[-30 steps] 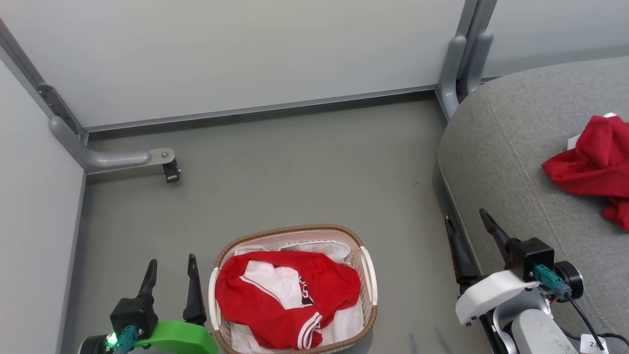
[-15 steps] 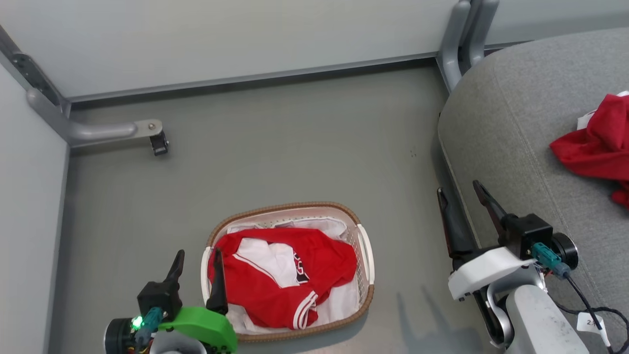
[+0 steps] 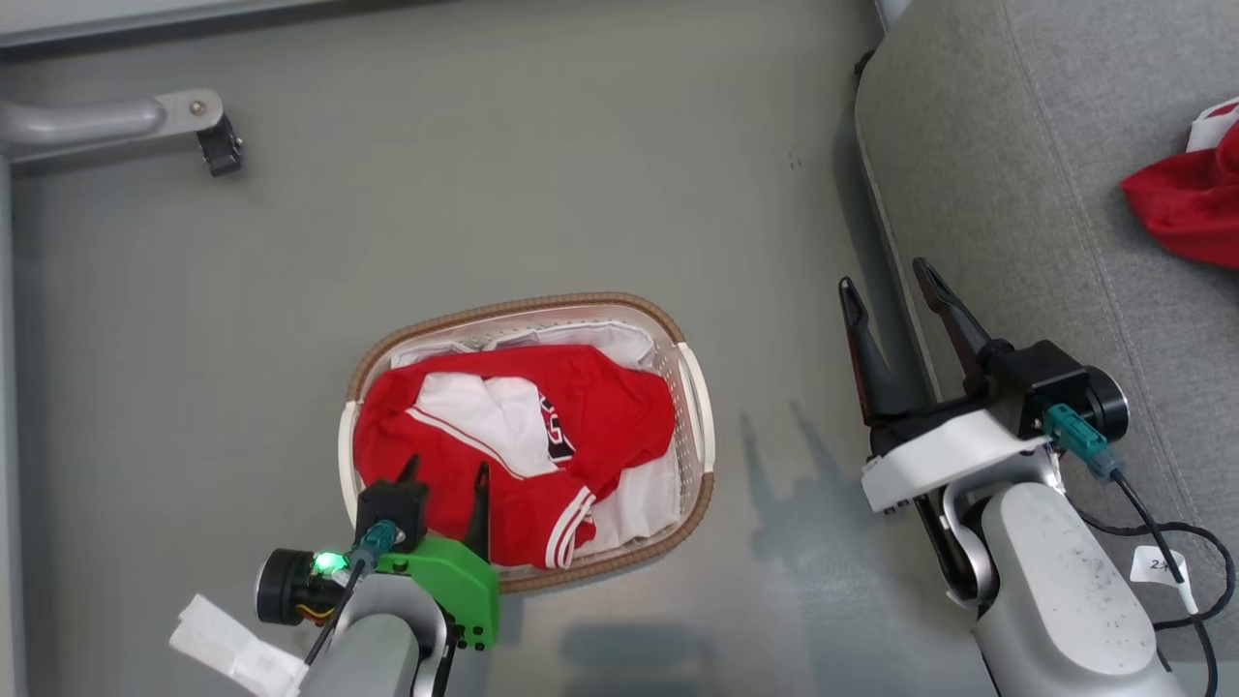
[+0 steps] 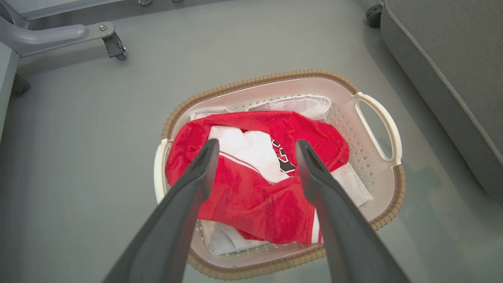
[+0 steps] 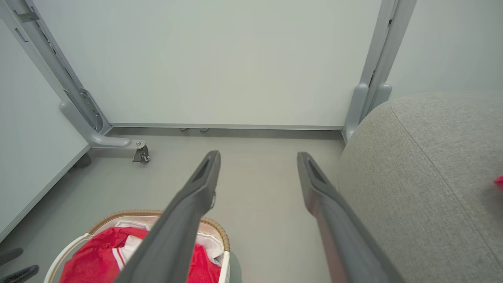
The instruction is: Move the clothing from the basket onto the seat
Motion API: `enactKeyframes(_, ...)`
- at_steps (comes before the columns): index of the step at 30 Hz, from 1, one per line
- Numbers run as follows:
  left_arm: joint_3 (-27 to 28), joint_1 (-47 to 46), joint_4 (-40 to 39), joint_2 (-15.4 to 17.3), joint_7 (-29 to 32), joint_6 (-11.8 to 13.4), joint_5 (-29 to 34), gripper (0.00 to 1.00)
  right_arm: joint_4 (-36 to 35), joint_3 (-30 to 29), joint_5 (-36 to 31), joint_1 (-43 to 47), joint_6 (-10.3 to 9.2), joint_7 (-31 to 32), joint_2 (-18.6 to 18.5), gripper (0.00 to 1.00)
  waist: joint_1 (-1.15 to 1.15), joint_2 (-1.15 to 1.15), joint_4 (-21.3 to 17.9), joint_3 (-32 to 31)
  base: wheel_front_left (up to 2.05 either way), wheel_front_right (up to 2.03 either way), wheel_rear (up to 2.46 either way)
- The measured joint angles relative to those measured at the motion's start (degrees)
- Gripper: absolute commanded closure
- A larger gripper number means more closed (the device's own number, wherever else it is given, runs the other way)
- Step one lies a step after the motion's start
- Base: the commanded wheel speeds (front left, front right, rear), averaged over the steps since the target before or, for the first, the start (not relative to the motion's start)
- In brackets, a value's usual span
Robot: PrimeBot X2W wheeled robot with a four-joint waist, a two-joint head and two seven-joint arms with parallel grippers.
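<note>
1. Grey floor (image 3: 532,174) between oval white perforated basket with brown rim (image 3: 523,302) and big grey fabric seat (image 3: 1016,145): open lane.
2. Basket mouth uncovered; rim and handles bound access.
3. Seat's rounded edge just beside right claw (image 3: 884,274), jaws spread.
4. Grey metal frame leg with black caster (image 3: 116,118): well apart, far left.

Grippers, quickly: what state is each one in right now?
Left gripper: open, holding nothing, over the clothing in the basket.
Right gripper: open, holding nothing, beside the seat.
</note>
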Motion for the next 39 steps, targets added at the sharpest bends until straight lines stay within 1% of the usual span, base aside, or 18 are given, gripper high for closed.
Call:
enactKeyframes(4,-2.8,-4.4,7.0,0.0,0.0,-0.1,0.6,0.00,-0.2,0.7,0.4,-1.2,0.00,0.0,0.0,0.00,0.00,0.00,-0.9,3.3,0.00,0.00,0.00)
enactKeyframes(10,-7.6,-11.1,17.7,0.0,0.0,-1.4,3.6,0.00,-0.2,2.2,1.1,-2.9,0.00,0.0,0.0,0.00,0.00,0.00,-2.3,8.0,0.00,0.00,0.00)
enactKeyframes(17,-11.2,-17.4,24.7,0.3,0.8,-2.9,6.5,0.00,-0.2,3.6,1.9,-4.0,0.00,0.0,0.0,0.00,0.00,0.00,-4.0,12.1,0.00,0.00,0.00)
enactKeyframes(23,-14.2,-20.3,26.9,1.1,3.8,-4.9,8.4,0.00,-0.3,4.4,2.9,-5.1,0.00,0.0,0.0,0.00,0.00,0.00,-5.6,14.8,0.00,0.00,0.00)
enactKeyframes(27,-15.8,-21.8,27.6,2.0,7.4,-5.6,9.0,0.00,-0.3,5.4,3.8,-5.5,0.00,0.0,0.0,0.00,0.00,0.00,-6.6,16.5,0.00,0.00,0.00)
enactKeyframes(33,-16.4,-23.6,28.1,2.7,11.4,-6.5,9.0,0.00,-0.5,6.8,5.1,-6.5,0.00,0.0,0.0,0.00,0.00,0.00,-8.0,18.9,0.00,0.00,0.00)
enactKeyframes(39,-16.3,-24.7,28.4,3.5,17.2,-6.9,7.8,0.00,-1.1,7.7,6.2,-7.7,0.00,0.0,0.0,0.00,0.00,0.00,-9.1,21.5,0.00,0.00,0.00)
